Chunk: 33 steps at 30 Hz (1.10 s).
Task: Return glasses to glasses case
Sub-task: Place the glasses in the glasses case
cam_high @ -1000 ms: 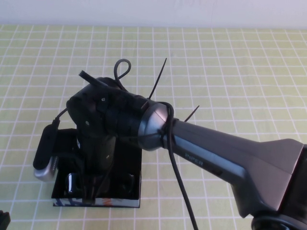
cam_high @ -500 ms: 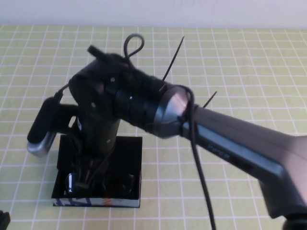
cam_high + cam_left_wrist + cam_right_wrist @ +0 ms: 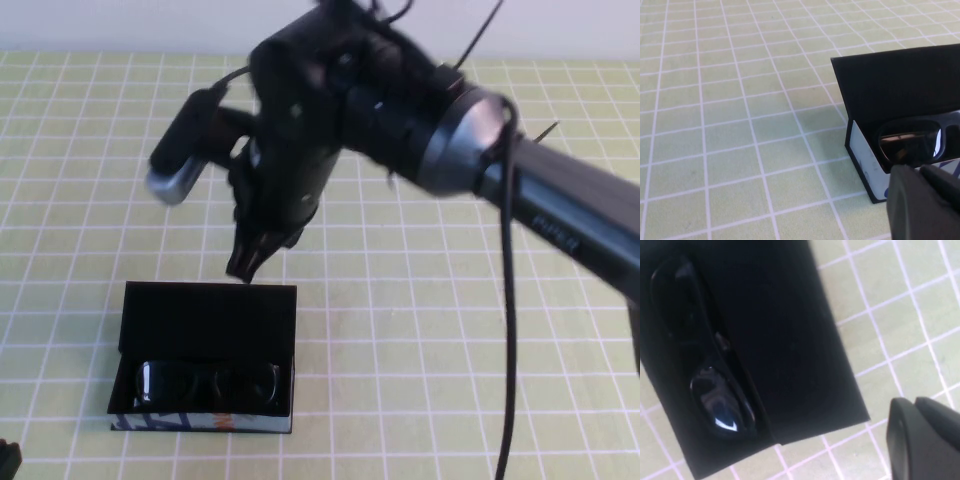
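I see the glasses (image 3: pixel 208 384) lying inside the open glasses case (image 3: pixel 205 318), along its printed front wall, lid standing up behind — they look placed, so my right gripper (image 3: pixel 256 252) hangs above the lid's edge, empty, fingers drawn close together. The case sits below and nearer me than that gripper. My left gripper (image 3: pixel 925 202) (low beside the case's front corner) looks closed, holding nothing.
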### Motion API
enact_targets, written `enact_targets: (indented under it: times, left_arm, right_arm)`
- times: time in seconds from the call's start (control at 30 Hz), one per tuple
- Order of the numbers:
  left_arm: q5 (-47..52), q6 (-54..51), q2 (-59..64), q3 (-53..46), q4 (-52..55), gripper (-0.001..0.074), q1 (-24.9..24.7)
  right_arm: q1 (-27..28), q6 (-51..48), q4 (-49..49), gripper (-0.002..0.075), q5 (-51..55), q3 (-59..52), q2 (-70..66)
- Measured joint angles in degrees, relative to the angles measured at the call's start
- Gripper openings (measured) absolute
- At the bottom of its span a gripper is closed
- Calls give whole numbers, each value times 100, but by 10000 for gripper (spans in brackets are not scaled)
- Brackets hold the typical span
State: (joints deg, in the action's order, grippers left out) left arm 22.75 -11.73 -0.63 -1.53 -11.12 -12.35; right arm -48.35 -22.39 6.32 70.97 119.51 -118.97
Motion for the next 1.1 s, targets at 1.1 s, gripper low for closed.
enact_targets:
  times: [1.1]
  left_arm:
    - [-1455,731,302,359,-3356,-3,-4]
  right_arm:
    - [1201,102,-2367,-11,22,0,0]
